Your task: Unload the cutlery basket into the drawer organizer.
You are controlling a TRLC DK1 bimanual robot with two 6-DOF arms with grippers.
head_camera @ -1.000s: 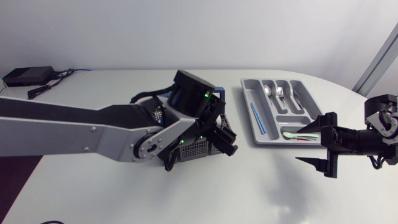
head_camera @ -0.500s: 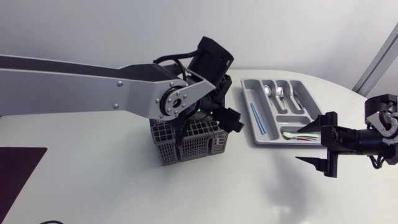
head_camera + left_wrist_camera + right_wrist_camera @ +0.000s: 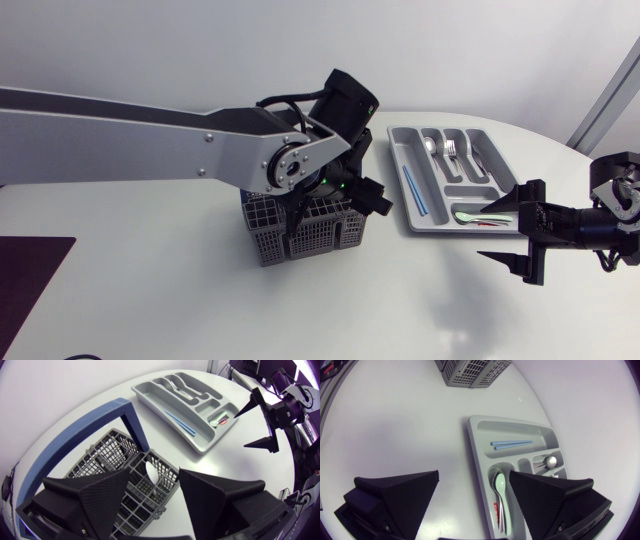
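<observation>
1. The cutlery basket is made of dark grey mesh. It stands on the white table, a little left of the middle of the head view. Its blue handle shows in the left wrist view, ahead of the fingers.
2. The left arm comes in from the left edge of the head view. The left gripper hangs directly above the basket. Its jaws stand wide apart and have hold of nothing.
3. Under the gap between these fingers, down in one compartment of the basket, there is a pale oval piece. It looks like the bowl of a spoon, but I cannot tell for sure.
4. The drawer organizer is light grey. It lies in the upper right part of the head view, near the basket but not touching it.
5. Two thin blue sticks lie in its long compartment on the basket's side. Metal cutlery lies in the far compartments. A green spoon lies in the cross compartment at the near end.
6. The right arm comes in from the right edge of the head view. The right gripper is in the lower right part of that view, just beside the organizer's near end. Its jaws are wide open and empty. In the right wrist view, the compartment with the green spoon lies below the gap between its fingers.
</observation>
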